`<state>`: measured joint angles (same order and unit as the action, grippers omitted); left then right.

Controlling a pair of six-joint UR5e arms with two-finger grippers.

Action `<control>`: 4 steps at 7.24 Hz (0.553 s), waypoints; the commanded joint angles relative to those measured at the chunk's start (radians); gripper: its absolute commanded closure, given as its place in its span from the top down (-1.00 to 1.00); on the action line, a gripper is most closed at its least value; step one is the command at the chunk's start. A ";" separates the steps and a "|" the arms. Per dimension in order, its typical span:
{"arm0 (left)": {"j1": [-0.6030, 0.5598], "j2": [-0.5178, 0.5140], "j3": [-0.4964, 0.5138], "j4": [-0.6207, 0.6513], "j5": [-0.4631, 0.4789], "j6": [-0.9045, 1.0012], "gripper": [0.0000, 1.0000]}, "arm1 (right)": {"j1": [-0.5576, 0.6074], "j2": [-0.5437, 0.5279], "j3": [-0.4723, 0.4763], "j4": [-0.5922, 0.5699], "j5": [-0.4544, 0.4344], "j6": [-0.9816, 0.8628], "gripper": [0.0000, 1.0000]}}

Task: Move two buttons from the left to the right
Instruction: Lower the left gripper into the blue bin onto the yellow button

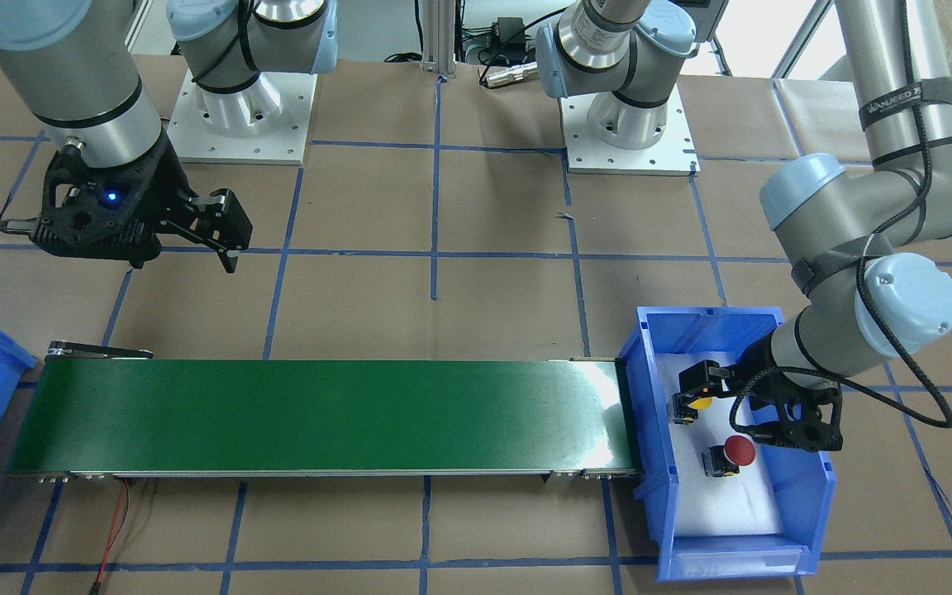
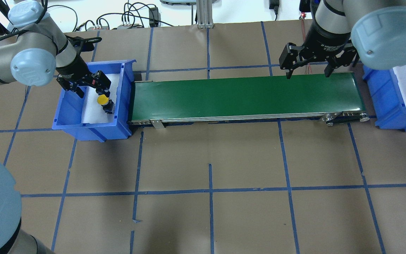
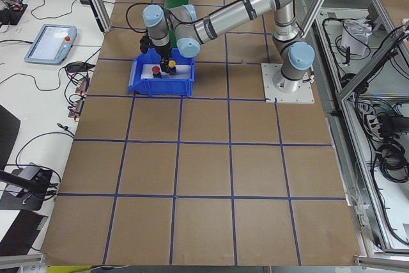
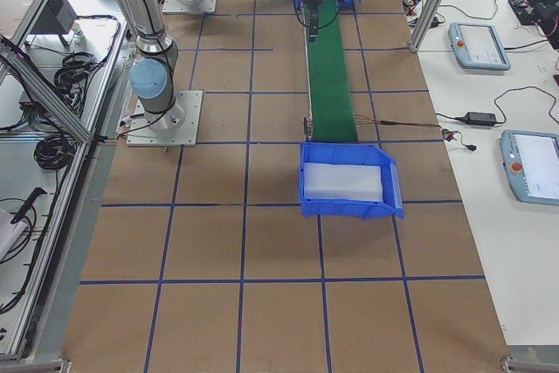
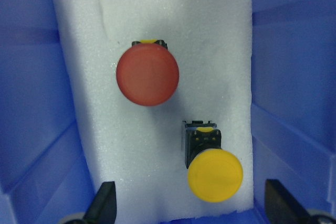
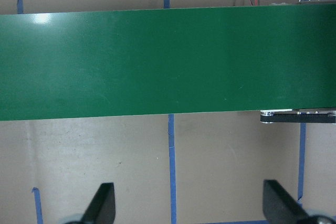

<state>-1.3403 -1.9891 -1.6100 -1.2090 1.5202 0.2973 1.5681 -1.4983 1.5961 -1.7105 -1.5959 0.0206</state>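
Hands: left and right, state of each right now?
Left hand: open, over the yellow button, holding nothing.
Right hand: open, empty, above the green belt.

Place: we see a robotics lab.
Signs: we note arm bases (image 1: 236,124) bolted to a tape-gridded counter (image 2: 245,158), a conveyor belt (image 2: 245,97), teach pendants (image 4: 479,45) and loose cables (image 3: 390,158).

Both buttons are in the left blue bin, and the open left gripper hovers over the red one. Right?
Not quite. The front-facing view shows the left gripper open over the yellow button, not the red button. Both are in the bin.
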 commanded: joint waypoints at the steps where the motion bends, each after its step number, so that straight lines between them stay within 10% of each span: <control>1: -0.004 -0.011 -0.008 0.002 -0.003 -0.010 0.96 | -0.002 0.003 -0.001 -0.001 -0.001 -0.001 1.00; 4: 0.000 -0.017 -0.018 -0.004 -0.003 -0.021 0.46 | 0.000 0.001 -0.001 -0.001 -0.001 -0.002 1.00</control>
<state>-1.3411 -2.0036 -1.6245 -1.2074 1.5178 0.2856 1.5685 -1.4970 1.5964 -1.7118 -1.5964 0.0203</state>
